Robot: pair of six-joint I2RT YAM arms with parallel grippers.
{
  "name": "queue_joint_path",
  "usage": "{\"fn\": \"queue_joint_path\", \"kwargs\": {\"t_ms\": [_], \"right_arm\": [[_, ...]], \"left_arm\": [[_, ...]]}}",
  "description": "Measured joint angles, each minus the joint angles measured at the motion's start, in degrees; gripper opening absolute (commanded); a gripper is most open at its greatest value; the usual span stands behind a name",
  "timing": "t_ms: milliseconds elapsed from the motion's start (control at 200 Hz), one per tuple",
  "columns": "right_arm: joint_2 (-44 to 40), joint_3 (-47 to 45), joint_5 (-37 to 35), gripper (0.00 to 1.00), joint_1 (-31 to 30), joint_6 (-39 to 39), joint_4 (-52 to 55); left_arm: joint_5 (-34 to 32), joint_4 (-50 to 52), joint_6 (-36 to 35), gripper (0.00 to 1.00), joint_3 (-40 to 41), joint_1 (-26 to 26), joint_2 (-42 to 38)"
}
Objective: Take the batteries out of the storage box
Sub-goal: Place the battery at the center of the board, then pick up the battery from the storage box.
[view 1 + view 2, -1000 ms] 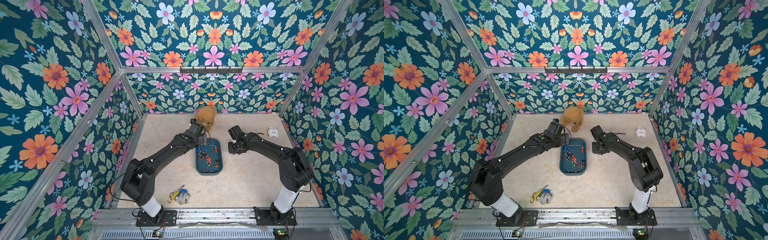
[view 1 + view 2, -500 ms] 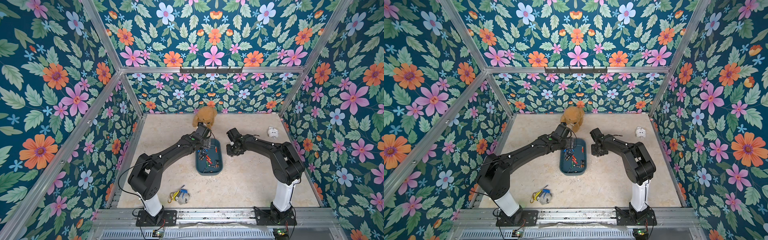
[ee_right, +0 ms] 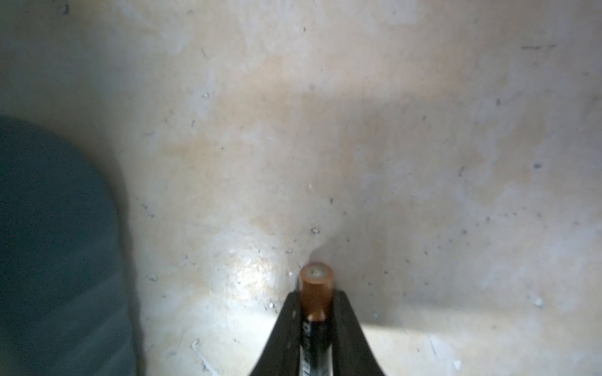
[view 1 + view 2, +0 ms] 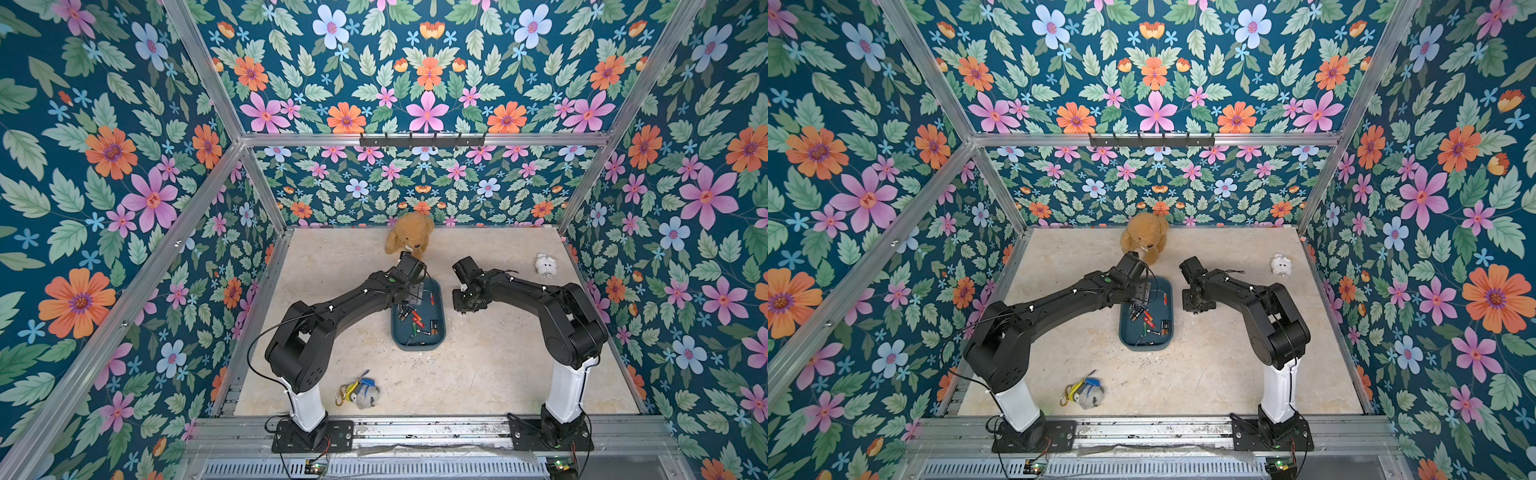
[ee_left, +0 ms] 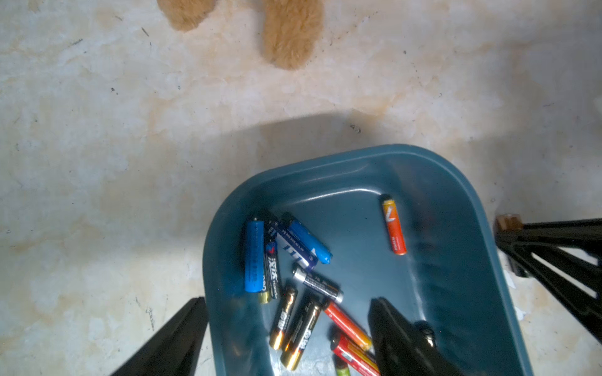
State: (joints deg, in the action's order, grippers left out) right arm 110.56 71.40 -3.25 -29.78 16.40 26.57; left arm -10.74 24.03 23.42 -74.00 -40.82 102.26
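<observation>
The right fingers (image 3: 345, 325) grip one black battery (image 3: 315, 286) beside the storage box (image 5: 456, 260); the left fingers (image 5: 394, 328) stand wide, empty, above the batteries (image 5: 293, 247).

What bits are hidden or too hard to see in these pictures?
In both top views the left gripper covers the storage box's far end.
The batteries there look too small to read.
Right wrist view: the right gripper hides most of the held battery.
Left wrist view: the picture's edge cuts off the green battery.
</observation>
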Motion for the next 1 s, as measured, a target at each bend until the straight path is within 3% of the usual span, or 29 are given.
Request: {"fn": "queue_joint_path", "kwargs": {"t_ms": [520,1000], "right_arm": [[-1.09,1.11,-0.02,0.29,0.0,0.02,0.94],[-5.51,5.75,-1.51,0.31,0.0,0.26,4.0]], "left_arm": [[-0.59,1.7,-1.14,0.74,-0.96,-0.74,3.17],[1.33,3.39,-1.36,0.47,-0.74,-0.92,5.09]]}}
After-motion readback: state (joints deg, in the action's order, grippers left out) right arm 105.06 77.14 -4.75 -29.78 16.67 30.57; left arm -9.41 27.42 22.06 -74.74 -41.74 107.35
